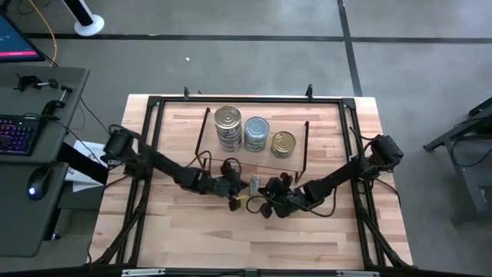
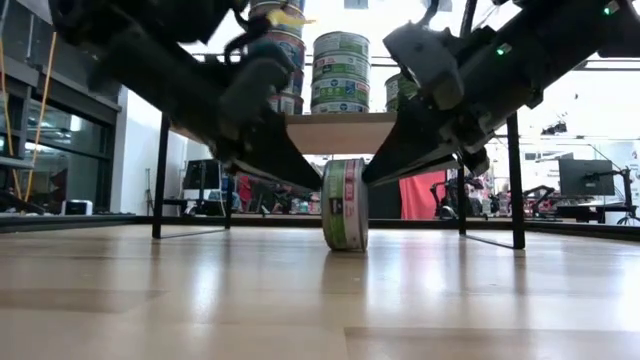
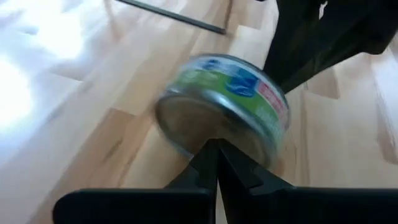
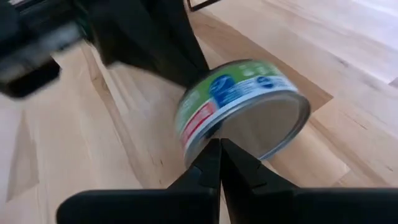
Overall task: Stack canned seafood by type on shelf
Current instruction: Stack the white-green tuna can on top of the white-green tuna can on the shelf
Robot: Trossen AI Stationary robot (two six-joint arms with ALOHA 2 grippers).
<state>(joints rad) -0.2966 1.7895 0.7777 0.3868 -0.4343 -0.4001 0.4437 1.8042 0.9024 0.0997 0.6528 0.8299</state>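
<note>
A green-and-blue labelled can (image 2: pixel 345 205) stands on its curved side on the table, its flat ends facing left and right; it also shows in the high view (image 1: pixel 254 185). My left gripper (image 2: pixel 316 184) is shut at the can's left end, and my right gripper (image 2: pixel 369 178) is shut at its right end. On the shelf (image 2: pixel 340 131) behind, a tall stack of cans with a gold lid (image 1: pixel 227 120), a pale silver-topped stack (image 1: pixel 257 128) and a gold-lidded can (image 1: pixel 283 143) stand abreast. My left gripper sets its shut fingertips (image 3: pixel 214 149) against the upper part of the can's left flat end (image 3: pixel 199 124), slanting down from the table's left. The can stands on edge on the table. My right gripper sets its shut fingertips (image 4: pixel 217 146) against the upper part of the can's right flat end (image 4: pixel 261 124), slanting down from the table's right.
The shelf's black wire legs (image 2: pixel 160 180) stand just behind the can. A black frame (image 1: pixel 154 104) runs around the tabletop. Bare wood lies toward the near edge (image 1: pixel 254 238). A desk with a keyboard and mouse (image 1: pixel 23 138) stands left of the table.
</note>
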